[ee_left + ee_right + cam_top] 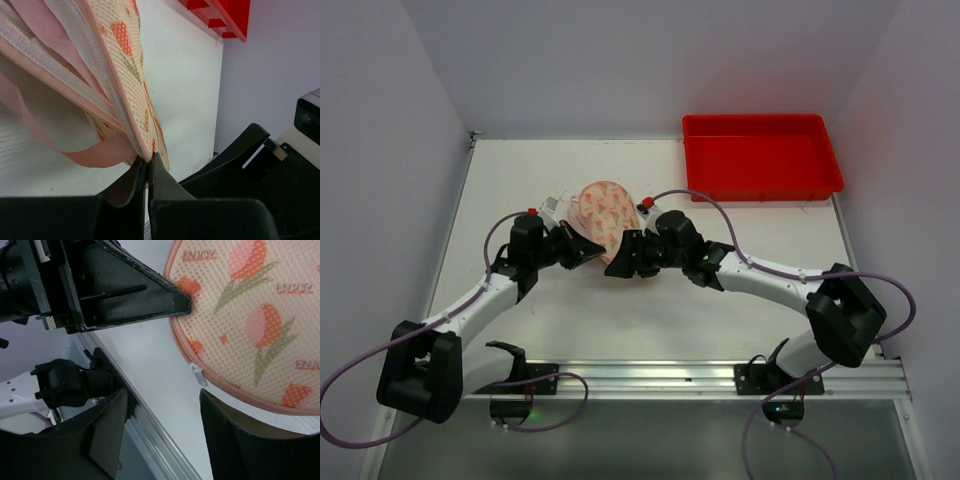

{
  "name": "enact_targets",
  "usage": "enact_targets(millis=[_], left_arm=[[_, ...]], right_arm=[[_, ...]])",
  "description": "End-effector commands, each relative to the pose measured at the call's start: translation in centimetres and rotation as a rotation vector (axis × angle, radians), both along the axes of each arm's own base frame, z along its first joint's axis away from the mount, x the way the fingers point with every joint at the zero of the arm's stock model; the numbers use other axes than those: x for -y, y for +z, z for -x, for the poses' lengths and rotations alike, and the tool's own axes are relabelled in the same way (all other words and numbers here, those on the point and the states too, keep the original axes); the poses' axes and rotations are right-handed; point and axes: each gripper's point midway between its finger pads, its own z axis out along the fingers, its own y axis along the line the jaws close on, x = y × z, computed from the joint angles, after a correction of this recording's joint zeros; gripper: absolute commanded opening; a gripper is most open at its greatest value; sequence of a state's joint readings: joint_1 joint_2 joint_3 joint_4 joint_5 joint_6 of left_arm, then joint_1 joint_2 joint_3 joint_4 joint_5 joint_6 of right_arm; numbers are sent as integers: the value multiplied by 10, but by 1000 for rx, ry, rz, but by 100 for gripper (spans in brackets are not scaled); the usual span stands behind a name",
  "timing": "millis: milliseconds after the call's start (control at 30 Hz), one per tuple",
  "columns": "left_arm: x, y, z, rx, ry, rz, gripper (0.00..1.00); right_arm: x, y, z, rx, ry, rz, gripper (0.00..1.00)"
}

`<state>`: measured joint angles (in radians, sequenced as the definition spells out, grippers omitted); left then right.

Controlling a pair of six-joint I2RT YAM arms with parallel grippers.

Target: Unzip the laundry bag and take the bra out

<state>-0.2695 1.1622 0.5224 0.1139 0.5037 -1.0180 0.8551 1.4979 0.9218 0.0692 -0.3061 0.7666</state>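
left tool [148,162] is pressed together, pinching the bag [125,50] right on its pink-trimmed edge, so that side is anchored. the bag sits mid-bench [570,320], between the two arms, well apart from the tray [760,155] at the far right.

over to the right tool [164,392]: fingers spread wide, gripping nothing, and there's the pull [196,374], a small white tab on the trim, just beyond the gap between them. from above, the right tool [617,265] noses in at the bag's near edge, with the left tool [592,252] just beside it.

so i'd call this the unzip step, at the lining-up stage, with the pull not yet caught. next move, as i read it: ease the right tool forward until the tab lies between the fingers, close on it, then draw it along the curved trim while the left holds firm (a small tab, easy to miss or let slip).

pink fabric [45,30] shows by the bag in the left wrist view; can't tell if that's the garment we're after.

the count: one bag, one pull, one tray, two tools.
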Motion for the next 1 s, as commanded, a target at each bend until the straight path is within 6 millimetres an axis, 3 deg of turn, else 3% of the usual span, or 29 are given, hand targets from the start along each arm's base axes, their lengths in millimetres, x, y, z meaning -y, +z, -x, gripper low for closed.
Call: enact_targets(millis=[0,167,367,967], left_arm=[[3,24,-8,75,41,65,0],[-2,26,-9,73,95,86,0],[-1,29,-9,74,101,108,0],[2,19,4,57,76,130,0]], right_arm=[[-15,14,2,-44,11,-102,61],[-9,-7,9,-117,-20,-95,58],[-5,-15,9,-137,-35,-93,58],[-14,3,-22,-70,-77,-222,55]])
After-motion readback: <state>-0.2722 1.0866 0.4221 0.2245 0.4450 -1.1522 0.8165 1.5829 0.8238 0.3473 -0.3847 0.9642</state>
